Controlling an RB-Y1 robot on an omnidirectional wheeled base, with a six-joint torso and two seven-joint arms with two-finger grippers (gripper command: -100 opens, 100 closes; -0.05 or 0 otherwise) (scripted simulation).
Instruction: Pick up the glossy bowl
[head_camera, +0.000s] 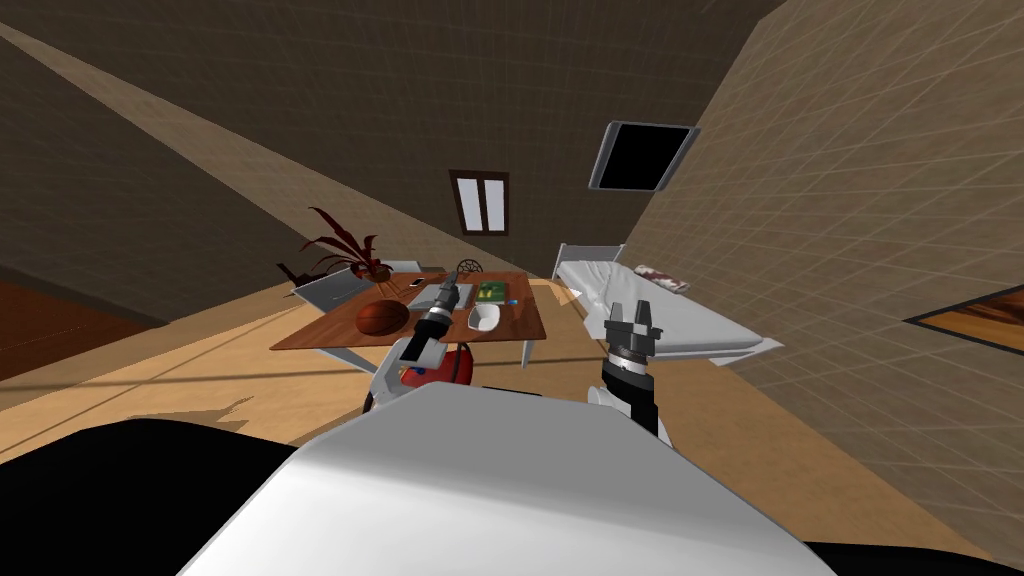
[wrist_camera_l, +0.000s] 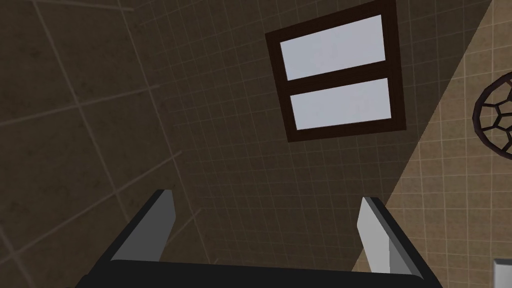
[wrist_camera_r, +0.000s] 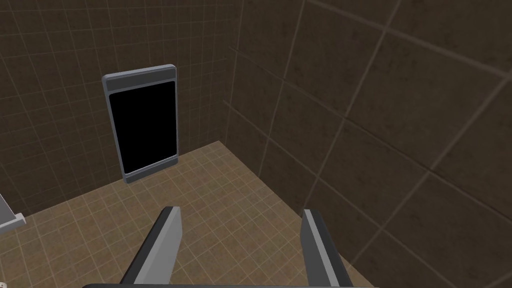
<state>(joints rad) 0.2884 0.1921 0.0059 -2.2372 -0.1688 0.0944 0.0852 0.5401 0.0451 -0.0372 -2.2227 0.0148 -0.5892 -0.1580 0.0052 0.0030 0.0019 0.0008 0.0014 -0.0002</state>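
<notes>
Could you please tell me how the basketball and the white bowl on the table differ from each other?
The basketball is dark orange; the bowl is white. The basketball is a full sphere and stands taller; the bowl is shallow and open. The basketball sits toward my left, the bowl toward my right. Both rest on the brown table.

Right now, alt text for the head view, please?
A white bowl sits on a brown table ahead, with an orange ball to its left. The left hand reaches toward the table between them. The right hand is raised, open, near a white bed.
</notes>
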